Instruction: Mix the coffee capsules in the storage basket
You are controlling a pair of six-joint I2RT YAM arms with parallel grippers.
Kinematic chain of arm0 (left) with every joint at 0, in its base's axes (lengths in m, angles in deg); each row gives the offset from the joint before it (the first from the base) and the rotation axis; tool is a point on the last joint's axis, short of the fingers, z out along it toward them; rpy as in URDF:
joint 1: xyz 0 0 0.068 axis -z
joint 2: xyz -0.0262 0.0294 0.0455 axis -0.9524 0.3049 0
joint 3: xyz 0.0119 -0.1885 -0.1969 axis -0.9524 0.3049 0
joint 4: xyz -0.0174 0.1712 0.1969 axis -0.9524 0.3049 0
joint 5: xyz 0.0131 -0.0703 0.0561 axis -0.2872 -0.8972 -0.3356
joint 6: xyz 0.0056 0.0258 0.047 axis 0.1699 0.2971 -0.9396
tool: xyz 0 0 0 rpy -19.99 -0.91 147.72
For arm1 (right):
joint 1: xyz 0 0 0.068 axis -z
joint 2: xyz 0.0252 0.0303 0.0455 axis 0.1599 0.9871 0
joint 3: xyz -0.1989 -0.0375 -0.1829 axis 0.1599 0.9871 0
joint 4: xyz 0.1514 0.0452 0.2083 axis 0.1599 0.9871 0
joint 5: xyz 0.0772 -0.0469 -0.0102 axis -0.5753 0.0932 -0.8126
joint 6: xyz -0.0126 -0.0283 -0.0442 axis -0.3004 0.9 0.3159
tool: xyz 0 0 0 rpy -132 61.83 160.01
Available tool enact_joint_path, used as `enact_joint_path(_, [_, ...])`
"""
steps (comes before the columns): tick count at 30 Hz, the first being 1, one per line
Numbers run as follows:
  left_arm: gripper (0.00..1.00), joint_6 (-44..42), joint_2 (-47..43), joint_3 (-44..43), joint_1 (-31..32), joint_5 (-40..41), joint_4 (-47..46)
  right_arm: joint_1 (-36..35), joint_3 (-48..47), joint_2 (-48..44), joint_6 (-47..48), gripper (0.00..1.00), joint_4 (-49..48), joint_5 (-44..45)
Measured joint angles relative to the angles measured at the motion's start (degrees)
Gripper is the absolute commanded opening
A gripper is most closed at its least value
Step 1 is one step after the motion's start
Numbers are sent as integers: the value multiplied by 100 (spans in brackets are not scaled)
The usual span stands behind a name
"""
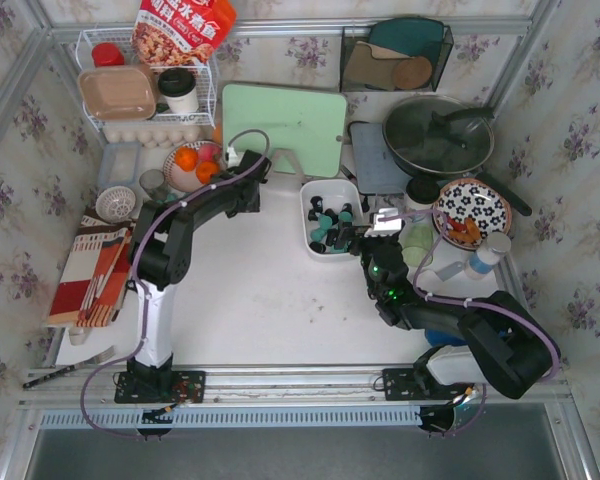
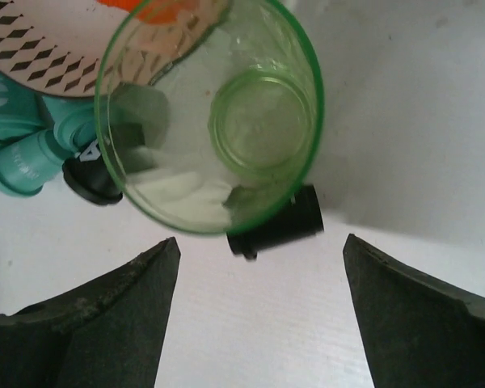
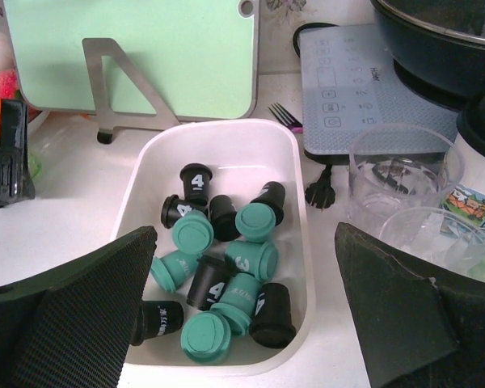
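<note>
- Picking up the stray black pod with the left gripper was the step I judged to be in hand. The right gripper (image 3: 244, 234) hung with its fingers spread wide and pinching nothing. The white shallow plastic storage basket (image 3: 220, 126) lay just ahead of and between the fingertips, with the black and teal tapered coffee capsules (image 3: 226, 275) heaped at its near end.
- To stir well, I would have dipped the tips into the heap and swept slowly across it. I would have kept clear of the walls so the basket did not slide and no capsule flicked over the rim.
- The right wrist view showed me the mix itself: teal clustered mid-heap, black mostly around it.
- The left wrist view showed the left gripper (image 2: 260, 240), its fingers spread and empty. A clear green glass tumbler (image 2: 210, 121) sat just beyond the tips, a stray black pod (image 2: 279, 226) lay on its side between the fingers, and loose teal pods (image 2: 24, 158) lay past one finger.
- The top and right wrist views showed me the left gripper well apart from the basket.
</note>
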Motion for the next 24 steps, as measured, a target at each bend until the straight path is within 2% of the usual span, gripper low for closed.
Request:
enact_joint_path(7, [68, 262, 365, -400, -234, -203, 48, 0, -7, 46, 11, 100, 0, -26])
enact_joint_path(14, [36, 496, 476, -553, -210, -247, 208, 0, -7, 52, 15, 100, 0, -42])
enact_joint_path(18, [34, 568, 389, -417, -214, -247, 208, 0, -7, 52, 15, 100, 0, -50])
enact_joint_path(24, [37, 660, -55, 136, -208, -466, 225, 0, -7, 0, 15, 100, 2, -81])
